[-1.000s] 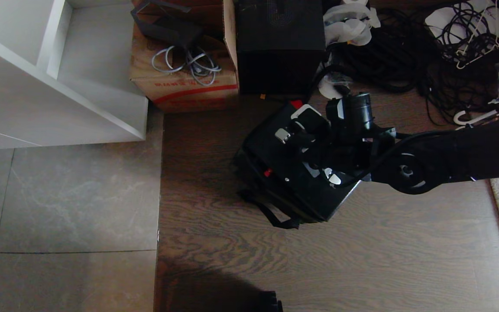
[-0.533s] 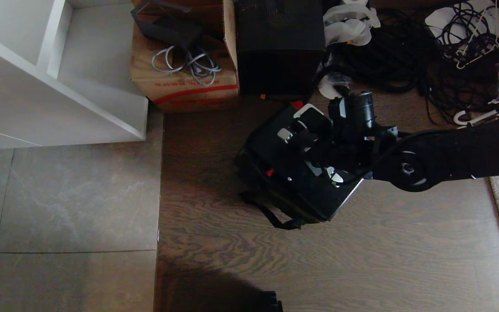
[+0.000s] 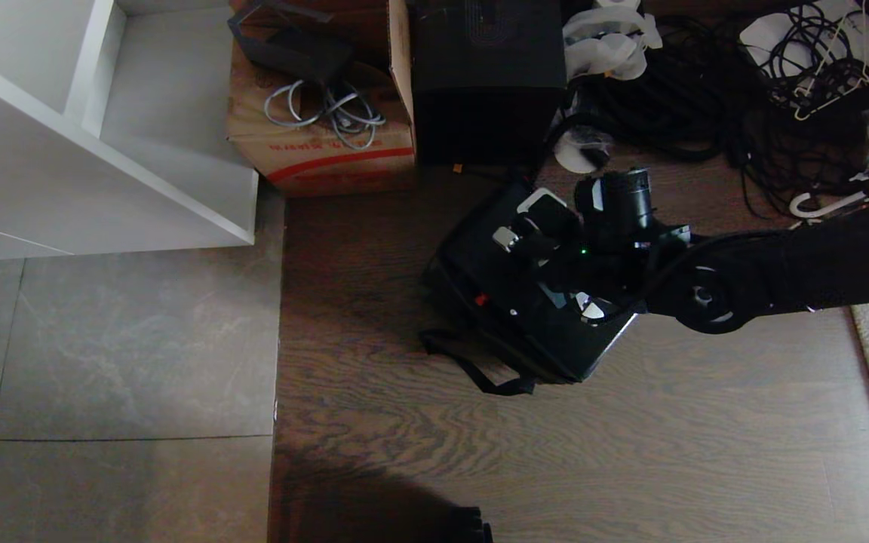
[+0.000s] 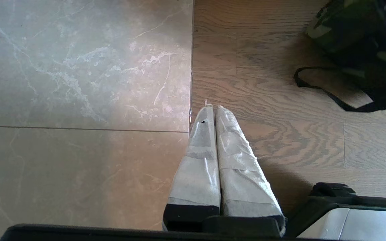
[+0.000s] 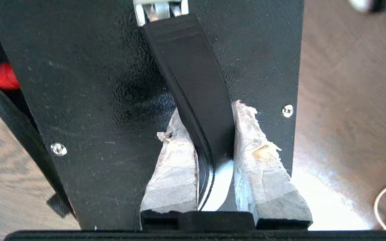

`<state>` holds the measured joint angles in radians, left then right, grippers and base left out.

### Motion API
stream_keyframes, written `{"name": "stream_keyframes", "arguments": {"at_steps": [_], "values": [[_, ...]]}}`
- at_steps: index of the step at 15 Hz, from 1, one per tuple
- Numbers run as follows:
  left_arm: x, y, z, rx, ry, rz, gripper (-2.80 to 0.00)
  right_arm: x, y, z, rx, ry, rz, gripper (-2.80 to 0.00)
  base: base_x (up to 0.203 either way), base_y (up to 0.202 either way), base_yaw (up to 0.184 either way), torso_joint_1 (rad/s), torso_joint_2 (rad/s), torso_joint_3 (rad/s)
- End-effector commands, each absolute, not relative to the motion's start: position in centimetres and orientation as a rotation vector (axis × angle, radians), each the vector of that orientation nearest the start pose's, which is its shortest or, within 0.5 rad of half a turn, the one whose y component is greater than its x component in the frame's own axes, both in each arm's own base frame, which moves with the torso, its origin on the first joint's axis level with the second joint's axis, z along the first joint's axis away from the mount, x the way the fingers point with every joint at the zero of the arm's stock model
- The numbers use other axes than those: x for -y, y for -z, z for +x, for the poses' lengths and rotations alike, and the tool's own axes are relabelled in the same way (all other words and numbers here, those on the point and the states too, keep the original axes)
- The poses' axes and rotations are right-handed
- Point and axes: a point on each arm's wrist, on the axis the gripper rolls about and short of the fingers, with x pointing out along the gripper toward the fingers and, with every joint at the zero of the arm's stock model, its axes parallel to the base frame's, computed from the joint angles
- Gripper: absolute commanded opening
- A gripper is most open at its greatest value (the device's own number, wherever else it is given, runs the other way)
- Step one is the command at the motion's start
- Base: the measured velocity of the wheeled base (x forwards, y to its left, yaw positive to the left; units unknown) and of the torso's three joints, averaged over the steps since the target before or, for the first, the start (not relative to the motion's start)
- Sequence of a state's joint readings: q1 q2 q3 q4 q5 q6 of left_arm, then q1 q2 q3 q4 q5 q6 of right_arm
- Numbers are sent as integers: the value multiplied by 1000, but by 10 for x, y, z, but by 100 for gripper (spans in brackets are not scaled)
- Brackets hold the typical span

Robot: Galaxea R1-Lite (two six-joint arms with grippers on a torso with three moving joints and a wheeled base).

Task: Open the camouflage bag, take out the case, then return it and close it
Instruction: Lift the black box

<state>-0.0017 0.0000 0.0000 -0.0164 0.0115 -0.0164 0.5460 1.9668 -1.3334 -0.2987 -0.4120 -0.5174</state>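
The right gripper point(image 5: 209, 160) is pinching the black handle point(image 5: 193, 87) of the case point(image 3: 532, 302), its taped fingers point(image 5: 176, 167) closed on either side of the bar, near the middle of its span. The case is sitting tilted on the wooden floor point(image 3: 631, 452), partly in or over the camouflage bag point(image 4: 354, 36); from above I cannot tell how much of it is inside. A bit of red lining point(image 5: 3, 75) is showing beside the case, and the bag's black strap point(image 3: 480, 373) is trailing out across the floor.

The case is looking like a stiff, hard-sided box with a textured metal face and screws at the corners, so I am guessing it is fairly heavy for its size and will not flex. The handle is the sensible place to take it: smooth and curved, though, so it may pivot or slide between the fingers if the case swings. The bag is soft fabric and will likely sag and drag along with the case.

The left gripper point(image 4: 214, 160) is hanging idle over the wooden floor point(image 4: 79, 83), its fingers pressed together on nothing, well apart from the bag.
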Motion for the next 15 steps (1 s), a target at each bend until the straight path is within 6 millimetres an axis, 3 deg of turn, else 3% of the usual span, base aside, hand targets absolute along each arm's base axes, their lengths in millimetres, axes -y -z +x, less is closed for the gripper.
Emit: {"name": "stream_keyframes", "arguments": {"at_steps": [1, 6, 12, 15], "values": [[0, -75, -22, 8, -11, -17, -280, -198, -176, 361, -297, -179, -687, -280, 0, 0, 0, 0, 0, 0], [0, -75, -22, 8, -11, -17, -280, -189, -153, 381, -328, -145, -700, -280, 0, 0, 0, 0, 0, 0], [0, -75, -22, 8, -11, -17, -280, -196, -80, 395, -454, -149, -754, -280, 0, 0, 0, 0, 0, 0], [0, -75, -22, 8, -12, -17, -280, -197, -65, 400, -444, -79, -768, -280, 0, 0, 0, 0, 0, 0]]}}
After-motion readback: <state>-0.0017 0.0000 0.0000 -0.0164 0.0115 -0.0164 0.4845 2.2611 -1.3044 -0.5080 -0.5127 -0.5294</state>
